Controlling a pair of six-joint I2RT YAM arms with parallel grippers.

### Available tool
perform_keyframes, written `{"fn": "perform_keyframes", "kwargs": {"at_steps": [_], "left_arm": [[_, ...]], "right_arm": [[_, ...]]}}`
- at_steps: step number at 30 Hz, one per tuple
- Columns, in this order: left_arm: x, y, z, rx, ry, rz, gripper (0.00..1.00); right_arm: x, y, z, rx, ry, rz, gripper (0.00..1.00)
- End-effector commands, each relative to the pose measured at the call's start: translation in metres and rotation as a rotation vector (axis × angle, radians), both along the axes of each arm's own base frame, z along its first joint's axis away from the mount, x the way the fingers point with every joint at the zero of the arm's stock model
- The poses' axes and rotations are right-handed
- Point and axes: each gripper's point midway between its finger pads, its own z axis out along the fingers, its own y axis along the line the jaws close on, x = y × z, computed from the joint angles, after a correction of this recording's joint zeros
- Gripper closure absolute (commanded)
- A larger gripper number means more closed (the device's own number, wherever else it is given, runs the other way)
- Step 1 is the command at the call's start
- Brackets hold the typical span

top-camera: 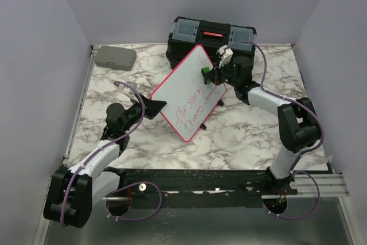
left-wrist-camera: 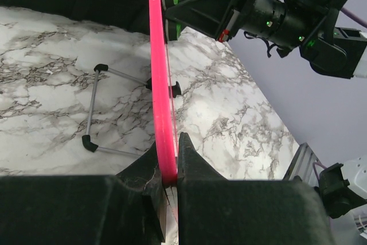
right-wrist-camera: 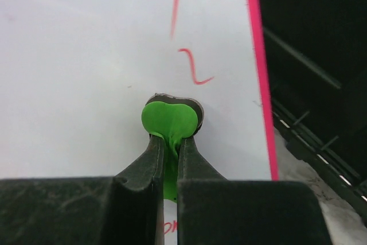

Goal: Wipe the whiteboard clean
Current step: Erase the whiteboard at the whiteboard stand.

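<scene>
Left gripper (left-wrist-camera: 168, 162) clamping the whiteboard (top-camera: 189, 78) by its left frame edge, right gripper (right-wrist-camera: 170, 142) pinching a green eraser (right-wrist-camera: 170, 119), holding it against the far board face.

A black toolbox (top-camera: 189, 41) with a red handle (top-camera: 213, 34) and clear-lidded top compartments stands at the back of the marble-patterned bench (top-camera: 246, 130). A small grey case (top-camera: 114, 57) lies flat at the far left corner, well apart from it. Pale lavender walls (top-camera: 34, 55) enclose the bench.
</scene>
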Motion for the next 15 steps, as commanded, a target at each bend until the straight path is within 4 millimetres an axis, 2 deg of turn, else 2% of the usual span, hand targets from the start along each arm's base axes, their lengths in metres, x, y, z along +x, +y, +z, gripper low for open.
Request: {"fn": "perform_keyframes", "kwargs": {"at_steps": [1,4,8,11,15], "left_arm": [[-0.037,-0.026,-0.011,0.069,-0.057,-0.249,1.0],[-0.038,-0.026,-0.01,0.069,-0.055,-0.248,1.0],[-0.039,-0.026,-0.01,0.072,-0.055,-0.247,1.0],[-0.039,-0.026,-0.01,0.075,-0.056,-0.247,1.0],[-0.04,-0.026,-0.01,0.076,-0.061,-0.247,1.0]], "right_arm": [[-0.052,0.045,-0.017,-0.03,0.068,0.171,0.99],[-0.042,0.059,0.014,0.022,0.033,0.175,0.99],[-0.009,0.06,0.044,0.031,-0.027,0.096,0.99],[0.016,0.053,0.051,0.044,-0.017,0.048,0.99],[0.039,0.031,0.035,0.046,0.042,-0.013,0.99]]}}
